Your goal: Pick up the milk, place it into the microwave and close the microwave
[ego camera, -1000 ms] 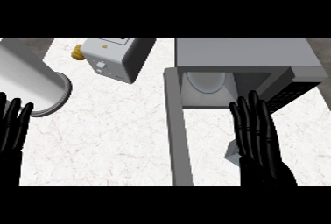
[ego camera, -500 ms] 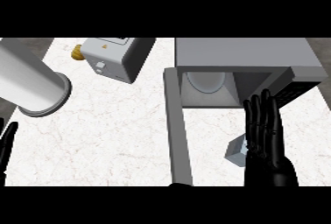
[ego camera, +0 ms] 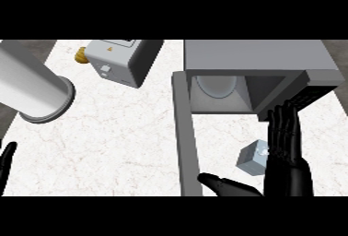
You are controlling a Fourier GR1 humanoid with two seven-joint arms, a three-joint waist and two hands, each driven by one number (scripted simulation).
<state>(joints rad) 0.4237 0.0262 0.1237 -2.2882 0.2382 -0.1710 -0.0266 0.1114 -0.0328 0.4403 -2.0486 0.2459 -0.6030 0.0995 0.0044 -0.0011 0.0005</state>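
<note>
Both hands open: right hand [ego camera: 285, 147] flat, seemingly touching milk [ego camera: 253, 157]; left hand [ego camera: 7, 161] resting.

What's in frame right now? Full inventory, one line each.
microwave: 1, grey, upper right on the counter, cavity open toward the camera
microwave door: 1, grey, swung open, running down from the cavity's left edge
plate: 1, white, inside the microwave
milk carton: 1, pale blue-grey, on the counter in front of the microwave, beside the right hand
cylinder: 1, white, standing upper left
box appliance: 1, white and grey with a yellow object behind it, top centre-left
counter: 1, white marble
left hand: black, at the left edge, open
right hand: black, open, fingers straight, beside the milk carton
</note>
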